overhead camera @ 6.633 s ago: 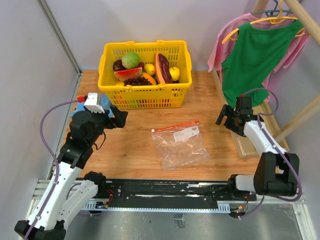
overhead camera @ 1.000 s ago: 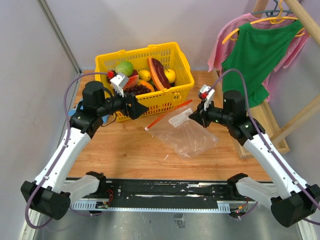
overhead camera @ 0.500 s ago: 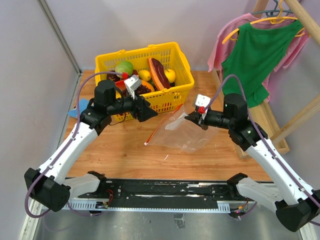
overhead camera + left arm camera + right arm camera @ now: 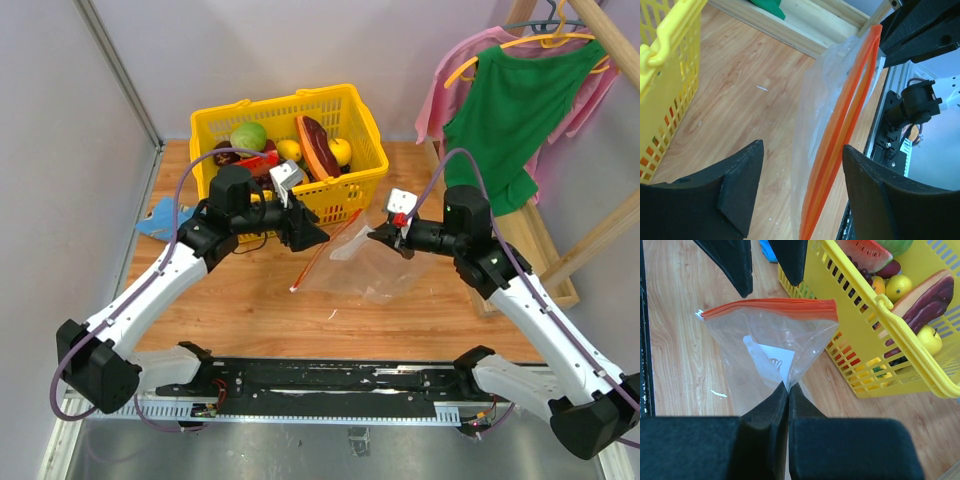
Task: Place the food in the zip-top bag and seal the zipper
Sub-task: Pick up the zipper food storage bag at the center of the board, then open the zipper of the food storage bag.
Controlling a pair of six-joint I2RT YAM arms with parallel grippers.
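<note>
My right gripper (image 4: 788, 386) is shut on the clear zip-top bag (image 4: 765, 350) and holds it up off the table by one fold. The orange zipper (image 4: 770, 307) runs along the bag's top edge, with its white slider (image 4: 700, 315) at the near end. My left gripper (image 4: 802, 145) is open, and the zipper (image 4: 845, 135) hangs between its fingers, touching neither. From above, the left gripper (image 4: 318, 238) and right gripper (image 4: 378, 238) face each other across the bag (image 4: 365, 265). The food lies in the yellow basket (image 4: 880, 305): a watermelon slice (image 4: 865, 252), a yellow fruit (image 4: 898, 285) and others.
The yellow basket (image 4: 345, 185) stands just behind the bag, with a green cabbage (image 4: 248, 135) in it. A blue cloth (image 4: 160, 215) lies at the left edge. A wooden rack with green and pink garments (image 4: 510, 100) fills the right side. The arms' rail (image 4: 330, 380) runs along the near edge.
My left gripper has moved right up to the lifted bag, and its jaws have narrowed around the zipper. The right gripper has shut on the bag and raised it.
</note>
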